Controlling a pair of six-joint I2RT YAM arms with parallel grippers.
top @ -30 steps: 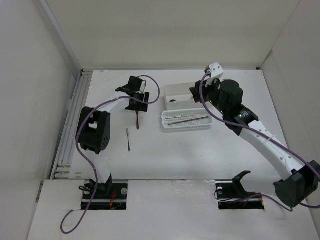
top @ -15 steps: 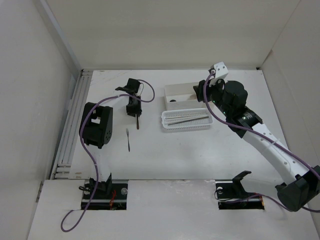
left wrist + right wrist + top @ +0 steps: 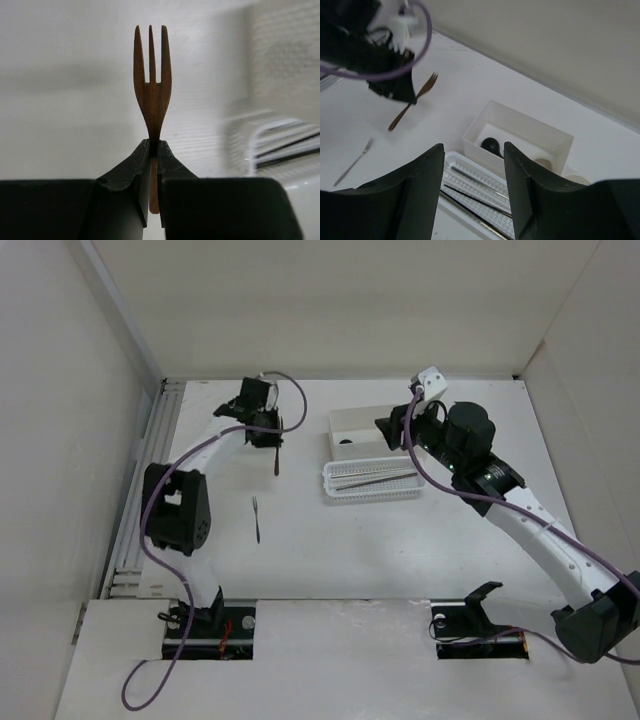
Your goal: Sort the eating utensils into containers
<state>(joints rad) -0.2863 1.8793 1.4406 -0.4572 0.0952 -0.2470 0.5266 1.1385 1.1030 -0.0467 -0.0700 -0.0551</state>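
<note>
Left gripper (image 3: 154,145) clenched on brown fork (image 3: 151,90), thin pinch high on the handle. Right gripper (image 3: 474,147) parted, empty. Lift steadily and hand over to the right gripper.

Bright, even diffuse light; soft faint shadows. Left wrist background blurred, fork (image 3: 152,95) sharp.

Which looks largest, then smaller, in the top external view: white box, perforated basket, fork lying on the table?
1. Perforated basket and white box: alike; the right arm hides part of it.
2. Fork on the table.
</note>
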